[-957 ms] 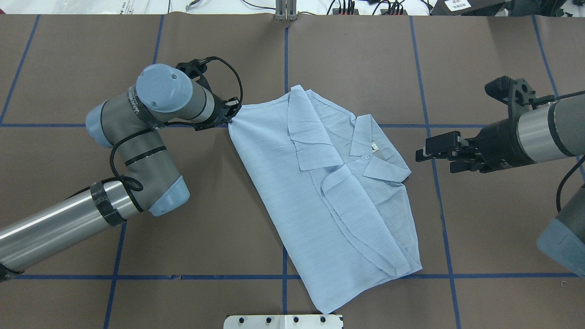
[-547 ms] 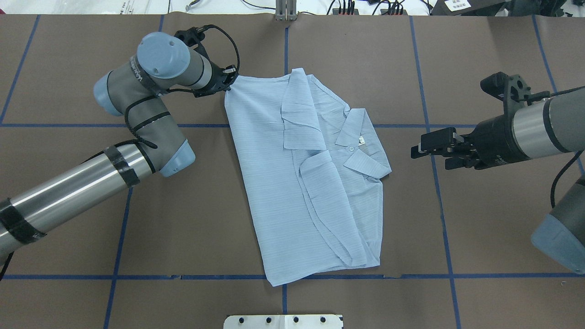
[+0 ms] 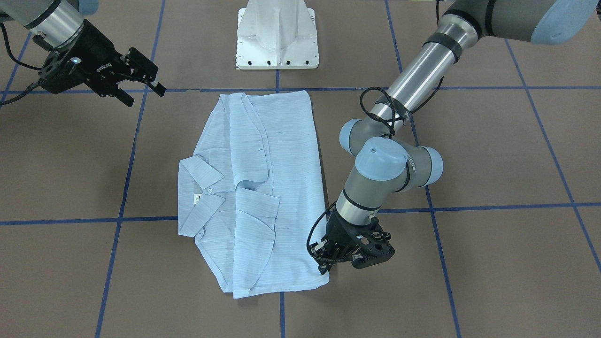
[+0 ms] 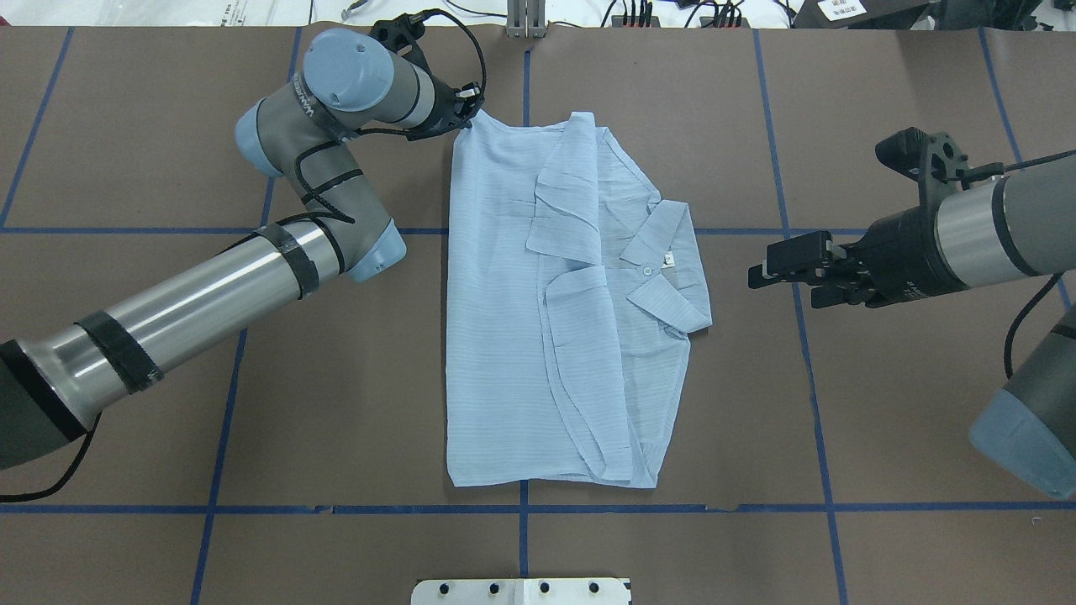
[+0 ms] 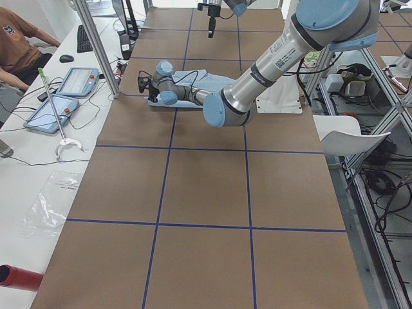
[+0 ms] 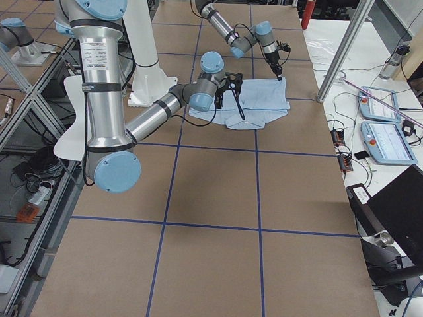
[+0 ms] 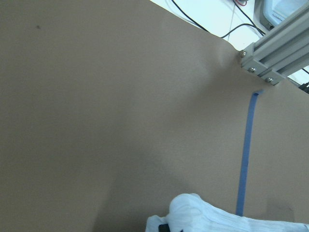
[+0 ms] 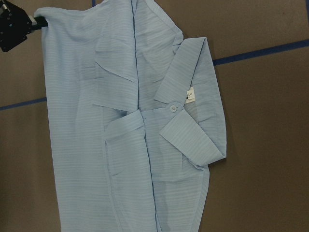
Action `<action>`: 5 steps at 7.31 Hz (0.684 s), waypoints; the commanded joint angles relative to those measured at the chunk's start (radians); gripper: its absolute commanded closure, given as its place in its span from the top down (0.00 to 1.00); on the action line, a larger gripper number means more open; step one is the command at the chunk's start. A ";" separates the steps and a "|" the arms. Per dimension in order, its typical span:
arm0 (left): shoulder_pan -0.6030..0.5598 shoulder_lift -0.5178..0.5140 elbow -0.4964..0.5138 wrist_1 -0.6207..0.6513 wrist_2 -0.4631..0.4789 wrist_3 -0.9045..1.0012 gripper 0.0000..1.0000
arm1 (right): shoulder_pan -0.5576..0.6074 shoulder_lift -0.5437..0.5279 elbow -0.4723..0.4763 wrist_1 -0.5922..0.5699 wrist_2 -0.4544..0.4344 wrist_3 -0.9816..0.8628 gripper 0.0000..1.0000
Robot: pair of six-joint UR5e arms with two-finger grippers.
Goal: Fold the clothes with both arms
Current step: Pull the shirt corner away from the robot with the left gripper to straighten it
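A light blue striped shirt lies folded into a long panel at the middle of the brown table, its length running from the robot's side to the far side. The near edge stops just short of a blue tape line that crosses the table in front of the white pedestal. The collar points toward the robot's right, with one small white button and a white label showing at the neck, and folded flaps of cloth overlap along the middle of the panel. The left arm reaches across to the far left corner of the shirt, where the left gripper is closed on the cloth. Its fingertips are largely hidden behind the wrist, so the grip is read mainly from the right wrist camera, which shows the corner drawn out to a point at the black fingers, and from the left wrist camera, where bunched pale fabric fills the bottom edge. Whether that corner is lifted clear of the table cannot be told. The right arm comes in from the robot's right and holds the right gripper beside the collar, apart from the shirt. Its jaws are spread with nothing between them, and its camera looks down on the collar end of the shirt.
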 commanded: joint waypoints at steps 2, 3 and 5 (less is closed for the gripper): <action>-0.002 -0.009 0.038 -0.035 0.007 0.054 0.00 | 0.000 0.004 0.003 -0.001 -0.001 -0.002 1.00; -0.012 -0.006 0.053 -0.033 0.008 0.062 0.00 | 0.000 0.004 0.001 -0.003 -0.001 -0.002 1.00; -0.014 -0.001 0.065 -0.027 0.043 0.103 0.99 | -0.002 0.013 0.001 -0.004 -0.002 -0.002 1.00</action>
